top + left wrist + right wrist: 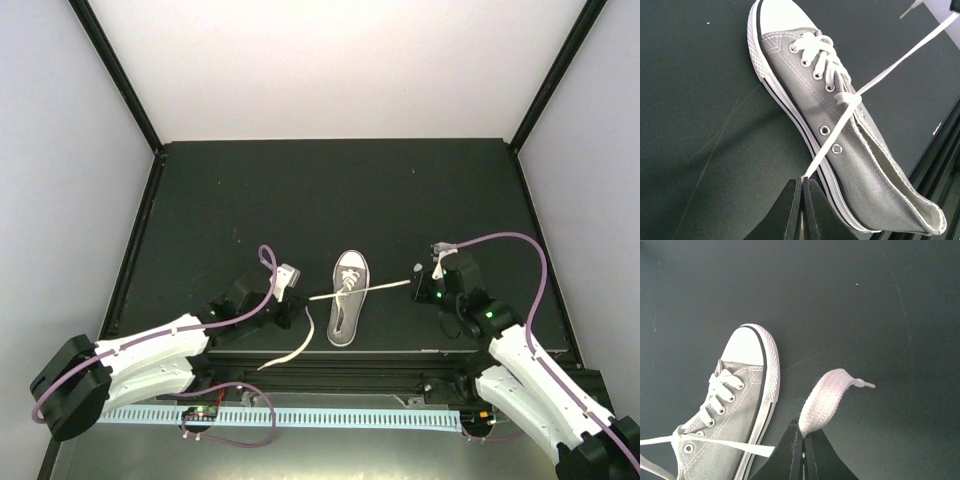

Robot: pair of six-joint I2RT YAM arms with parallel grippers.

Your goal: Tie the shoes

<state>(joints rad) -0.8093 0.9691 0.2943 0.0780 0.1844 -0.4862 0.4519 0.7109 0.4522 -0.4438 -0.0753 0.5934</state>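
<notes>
Left gripper (801, 179) grips left lace (832, 140) | right gripper (802, 435), right lace (825, 400) | sneaker (347, 298) between, on table (300, 190)

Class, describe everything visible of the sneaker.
The sneaker is a grey canvas low-top with white toe cap, black-striped white rubber sole and metal eyelets. It stands sole-down on the dark table, toe away from the arms. Its white laces cross mid-tongue and stretch sideways, one end pinched by the left end effector, the other by the right end effector.
</notes>
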